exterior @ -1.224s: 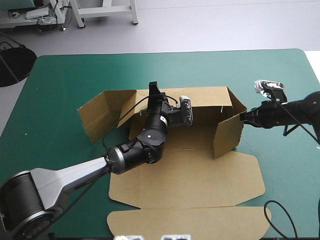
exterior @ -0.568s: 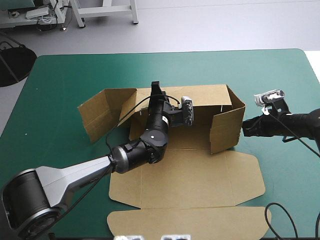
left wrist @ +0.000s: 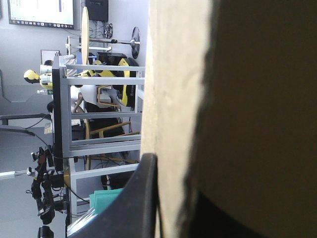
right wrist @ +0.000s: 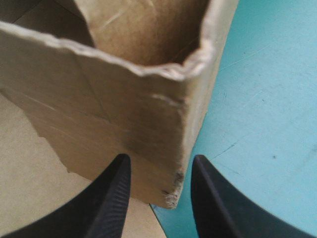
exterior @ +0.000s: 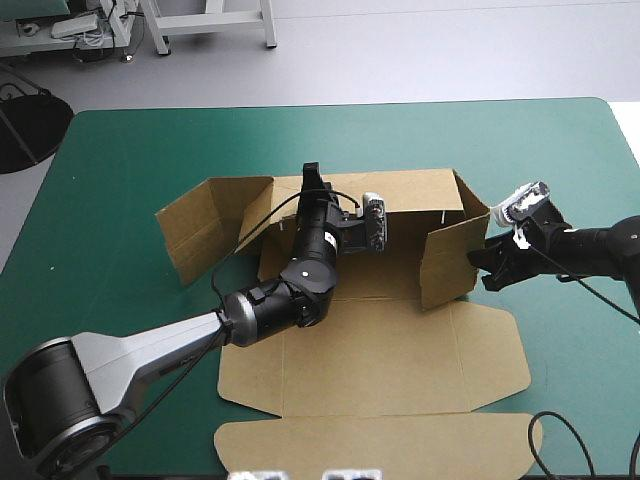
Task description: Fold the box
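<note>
The box (exterior: 380, 350) sits in the middle of the table (exterior: 150, 150), its back wall (exterior: 420, 195) pinched tight by the left gripper (exterior: 310, 172). The right gripper (right wrist: 161, 158) gapes empty at the side wall (exterior: 447, 265) corner — closing crooked, it could crush that edge.

- High view: from above and behind, looking down over the whole bench (exterior: 120, 150).
- Left wrist view: hard against the box (left wrist: 173, 99), turned sideways.
- Right wrist view: close on its right wall, which the high view also shows.

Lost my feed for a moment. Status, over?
Left hand shut on the box, at its back wall. Right hand open, astride the right wall corner. Near panels flat. Nothing in the way.
</note>
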